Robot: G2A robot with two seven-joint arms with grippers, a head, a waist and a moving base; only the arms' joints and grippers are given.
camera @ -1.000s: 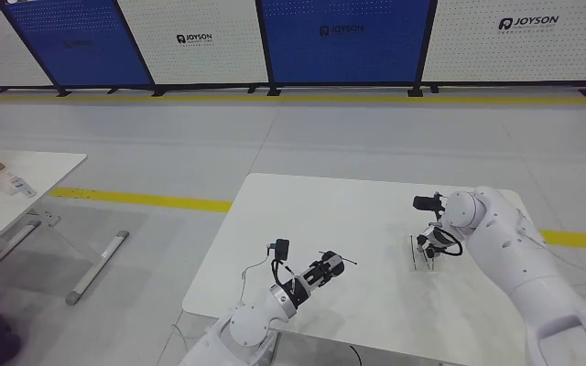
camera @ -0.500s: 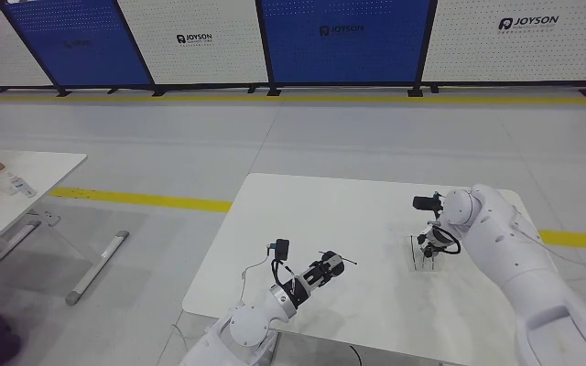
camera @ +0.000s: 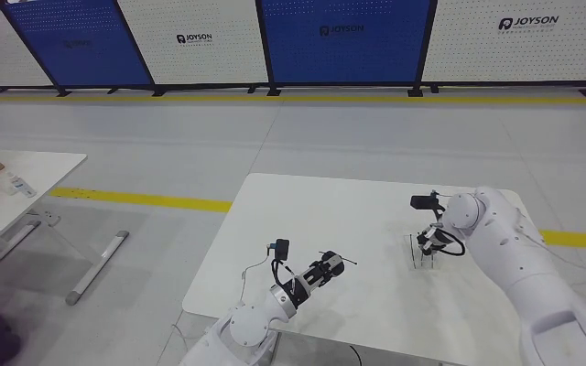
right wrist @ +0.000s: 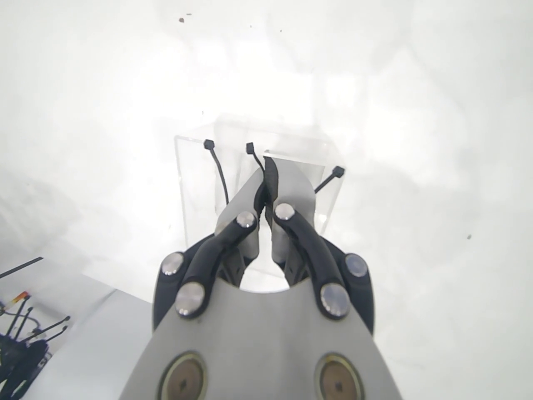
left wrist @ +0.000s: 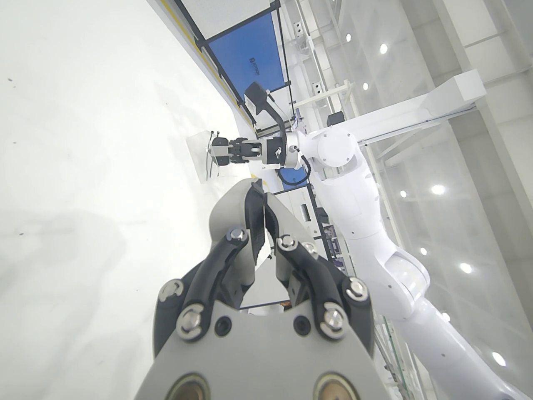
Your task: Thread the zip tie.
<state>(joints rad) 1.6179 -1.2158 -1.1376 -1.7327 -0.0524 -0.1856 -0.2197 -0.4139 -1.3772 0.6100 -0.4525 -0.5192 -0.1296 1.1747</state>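
A clear holder (right wrist: 195,193) stands on the white table (camera: 366,210) near its far right side, and three black zip ties rise from it, heads up. One stands to each side, (right wrist: 220,172) and (right wrist: 329,180), and both of these lean outwards. The right gripper (right wrist: 266,168) is over the holder, its fingers pressed together on the strap of the middle zip tie (right wrist: 255,155) just under its head. The fingers hide the lower strap, and the holder's clear walls are hard to trace against the table. The left gripper (left wrist: 259,188) is held near the table's front edge, well apart from the holder, with its pads closed against each other. A thin black strand (camera: 348,262) crosses it, but I cannot tell whether it is clamped. In the right wrist view, a dark cluster with thin stalks (right wrist: 25,335) is cut off at the corner and too unclear to name.
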